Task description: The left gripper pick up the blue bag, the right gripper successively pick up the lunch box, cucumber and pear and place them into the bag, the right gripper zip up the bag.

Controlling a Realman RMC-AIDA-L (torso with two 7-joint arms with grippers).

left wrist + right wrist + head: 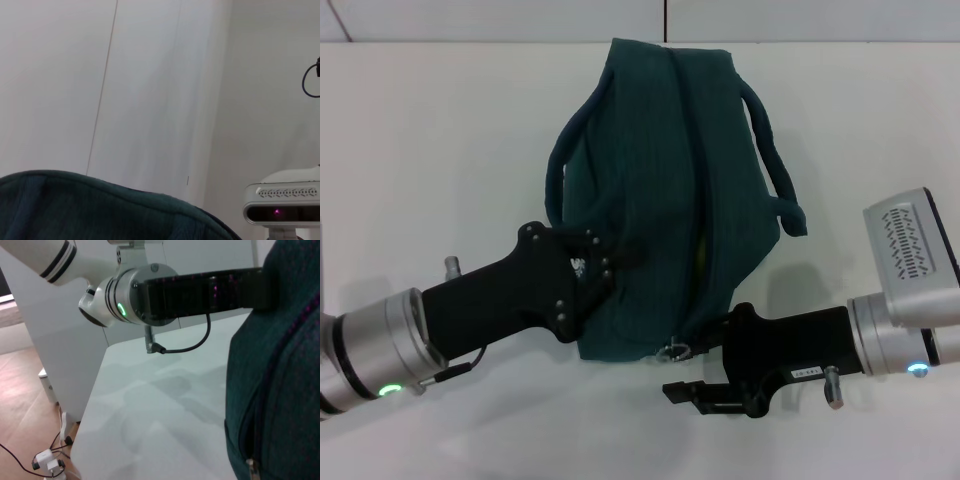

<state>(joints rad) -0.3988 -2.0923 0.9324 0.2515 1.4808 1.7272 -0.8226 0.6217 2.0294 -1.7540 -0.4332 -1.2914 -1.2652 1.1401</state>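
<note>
Head view gives us the blue bag (665,190) lying in the middle of the white surface (440,150), its two rope handles (775,165) curving out to either side. We see the left gripper (605,262) pressed against the bag's left near side, its fingers buried in the fabric; its jaws are almost shut. The right gripper (705,352) sits at the bag's near corner, right beside the metal zipper pull (672,351), and its jaws are partly open. A thin yellow sliver (701,255) shows through the zipper slit. Right wrist view shows the pull (252,470) hanging on the teal fabric.
</note>
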